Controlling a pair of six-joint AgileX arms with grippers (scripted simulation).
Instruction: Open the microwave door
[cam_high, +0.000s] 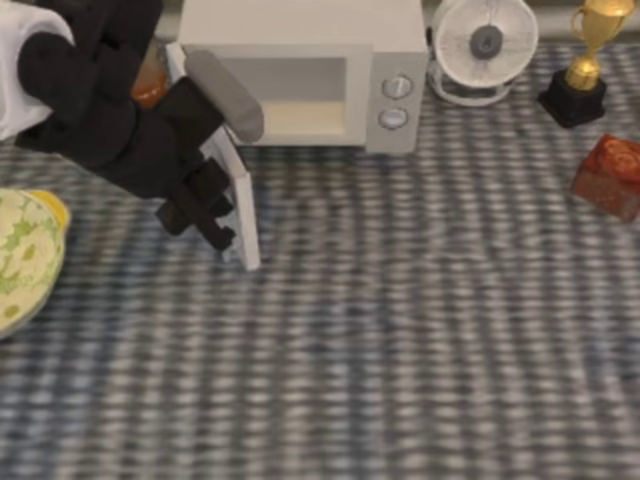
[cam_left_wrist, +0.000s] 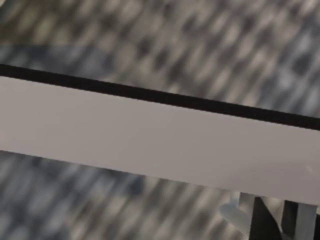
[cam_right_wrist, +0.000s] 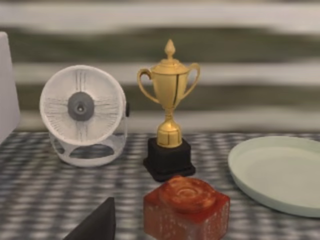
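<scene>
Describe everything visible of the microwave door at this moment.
The microwave door is a flat light grey panel, swung wide open on its left hinge so it juts out from the microwave toward the camera, edge-on in the top view. The cream cavity is exposed. The left gripper is against its outer end; the wrist view shows its pale edge.

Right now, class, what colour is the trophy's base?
Black, under the gold trophy; its base shows best in the right wrist view.
</scene>
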